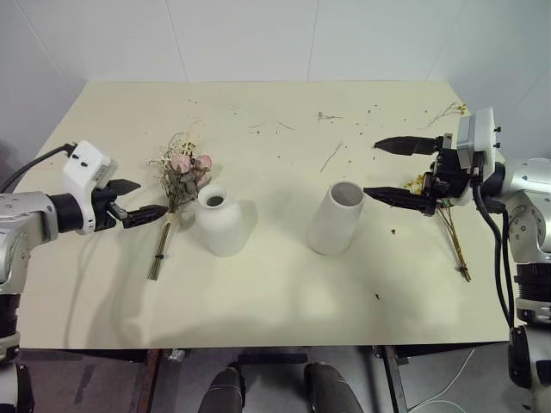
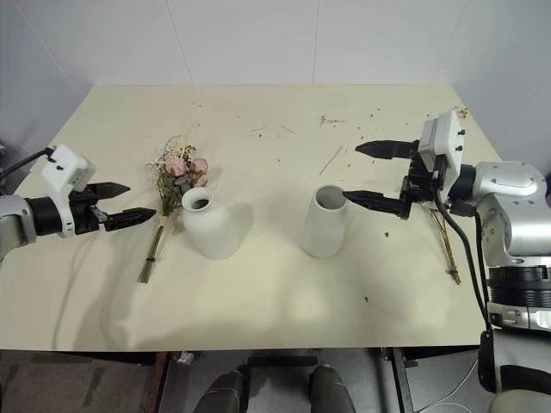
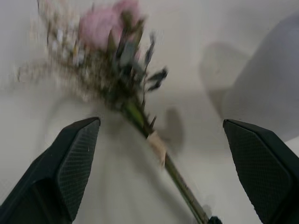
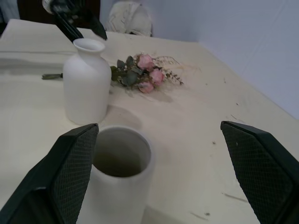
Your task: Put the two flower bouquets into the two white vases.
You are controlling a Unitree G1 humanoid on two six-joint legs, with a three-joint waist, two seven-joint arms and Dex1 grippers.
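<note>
head view: left gripper (image 1: 146, 199) has its jaws spread and empty, tips just short of the rose bouquet (image 1: 176, 191) lying flat on the counter (image 1: 275, 301) beside the bottle vase (image 1: 220, 222). right gripper (image 1: 392, 170) is spread too – the cylinder vase (image 1: 337, 218) sits just past its lower jaw, the dried yellow bouquet (image 1: 449, 228) behind the jaws.

left wrist: the rose stems lie between the open jaws.

right wrist: cylinder mouth by one jaw – nothing pinched.
</note>
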